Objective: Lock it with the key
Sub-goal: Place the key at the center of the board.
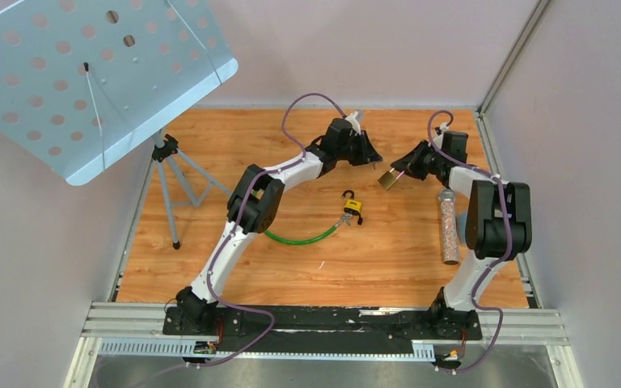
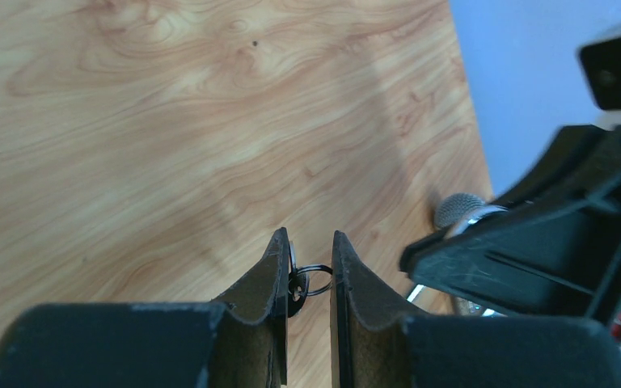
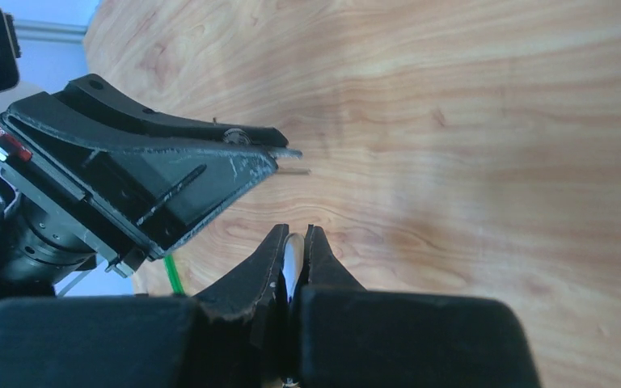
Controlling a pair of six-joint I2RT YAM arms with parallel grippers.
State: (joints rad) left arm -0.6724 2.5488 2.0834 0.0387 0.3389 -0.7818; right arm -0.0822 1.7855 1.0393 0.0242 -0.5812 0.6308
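Two arms meet above the far half of the orange wood-grain surface (image 1: 388, 267). My left end effector (image 2: 309, 239) is pinched nearly together on a small dark metal key (image 2: 294, 284), and the key's thin wire ring (image 2: 318, 279) pokes out between the pads (image 2: 265, 283). My right end effector (image 3: 295, 231) is pressed together on a sliver of pale metal (image 3: 293, 257). I take that sliver to be the shackle of the squat brass padlock (image 1: 387, 179) hanging beneath it, seemingly lifted off the surface and just beside the left end effector.

I judge the padlock dense, rigid and smooth. Held by the shackle alone, it may swing or twist when the key pushes in, so a hold on the body would be steadier. The key looks light, stiff and thin. Gripped flat across its head it should resist turning, though it could slip.
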